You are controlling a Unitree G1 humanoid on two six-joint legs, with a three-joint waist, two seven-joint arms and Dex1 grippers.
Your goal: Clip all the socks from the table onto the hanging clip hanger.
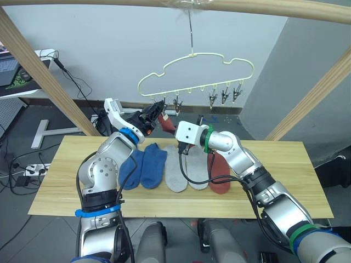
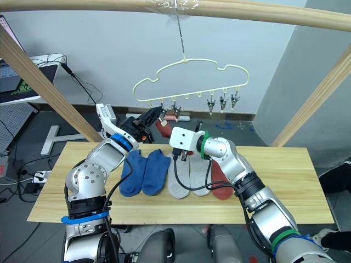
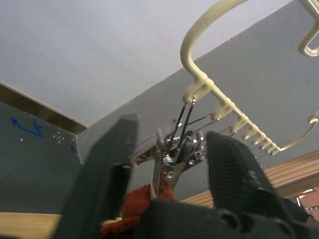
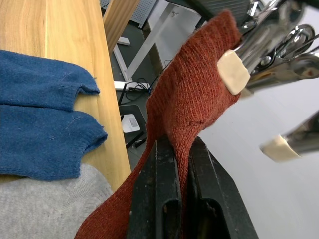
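The pale yellow clip hanger (image 1: 194, 68) hangs from the top pole above the table (image 1: 285, 175). My left gripper (image 1: 155, 113) is raised to the hanger's leftmost clip (image 3: 174, 154), open, with one finger on each side of it and small gaps showing. My right gripper (image 4: 182, 164) is shut on a rust red sock (image 4: 189, 94) and holds it up so its top edge lies against that clip's pad. On the table lie two blue socks (image 1: 143, 166), two light grey socks (image 1: 186, 171) and another rust red sock (image 1: 220, 179), side by side.
Slanted wooden frame poles (image 1: 38, 71) (image 1: 312, 98) rise at both ends of the table, and a horizontal pole (image 1: 263, 5) carries the hanger. Three clips (image 1: 224, 96) hang on the hanger's right half. A desk (image 1: 16, 71) and floor cables (image 1: 27, 170) are at the left.
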